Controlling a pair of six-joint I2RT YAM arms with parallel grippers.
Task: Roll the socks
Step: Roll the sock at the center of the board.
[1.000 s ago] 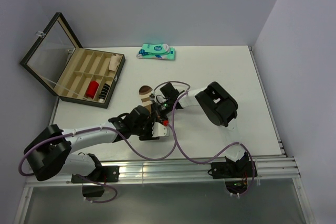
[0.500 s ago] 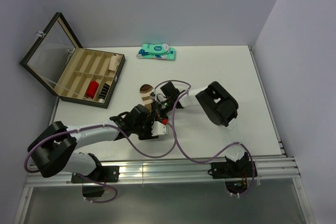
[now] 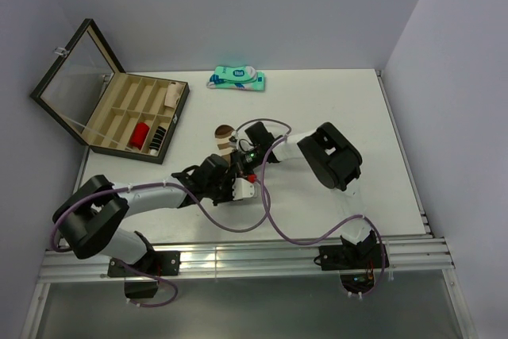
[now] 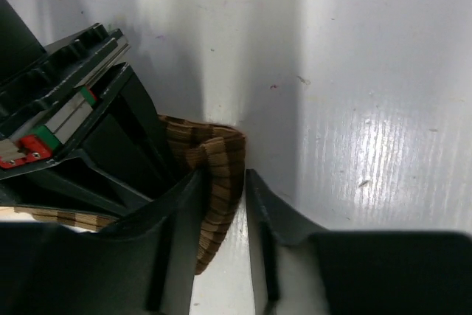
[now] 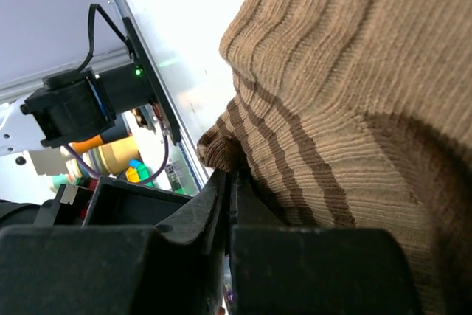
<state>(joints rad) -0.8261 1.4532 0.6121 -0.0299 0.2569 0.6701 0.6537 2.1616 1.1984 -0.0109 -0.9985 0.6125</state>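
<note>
Our right gripper (image 5: 230, 182) pinches the brown sock (image 5: 324, 94); our left gripper (image 4: 223, 178), jaws parted, straddles its folded edge on the bench (image 4: 354, 108).

At the top view's centre, the left end effector (image 3: 228, 171) and right end effector (image 3: 242, 158) cover most of the brown sock (image 3: 223, 136); only its rounded end shows. From the left wrist, the right end effector (image 4: 81, 134) hides the sock's (image 4: 221, 160) left part; whether the fingers (image 4: 177, 215) press it is unclear. The right wrist frame's top and right edges crop it (image 5: 354, 71).
</note>
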